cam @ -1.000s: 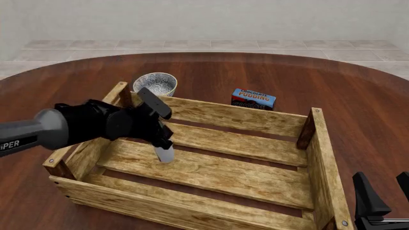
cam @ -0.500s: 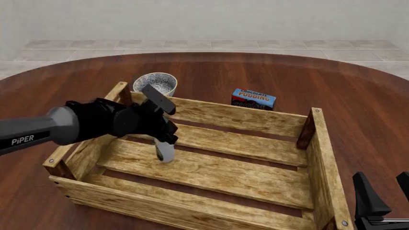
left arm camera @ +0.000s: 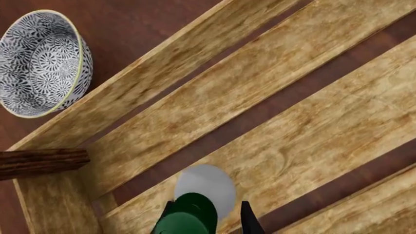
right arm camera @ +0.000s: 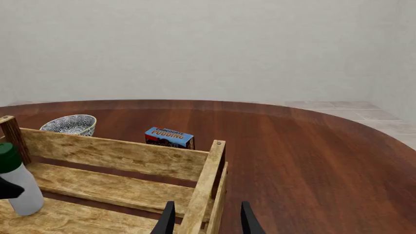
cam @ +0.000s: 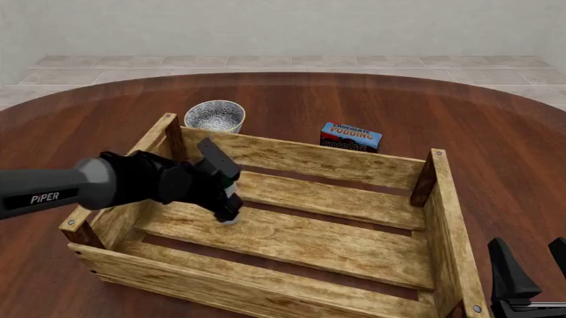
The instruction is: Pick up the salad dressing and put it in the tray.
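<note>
So the salad dressing (right arm camera: 19,183) is a slim whitish bottle with a dark green cap on top and a rounded pale bottom end, and in the right wrist view it stands upright inside the tray (cam: 354,165), its base down on a floor slat near the left end of the crate. From the left wrist camera you look straight down the bottle (left arm camera: 201,195): green cap close up, pale round body below it, sitting on the plank. The left gripper (cam: 228,199) has its fingers open around the bottle, one dark finger showing on each side of the cap, so it's not gripping it. The arm's grey link reads "PIPER" in white. The tray itself is light wood slats with dark brown corner posts, dark table (cam: 460,126) showing through the gaps. Behind the tray there's a blue box (cam: 351,136) with "CHOCOLATE PUDDING" printed on it, and a white speckled bowl (cam: 215,116) just past the far left corner. The right gripper (right arm camera: 204,219) sits low by the tray's near right corner, fingers spread apart with nothing held, straddling the crate's end wall in its own view.
</note>
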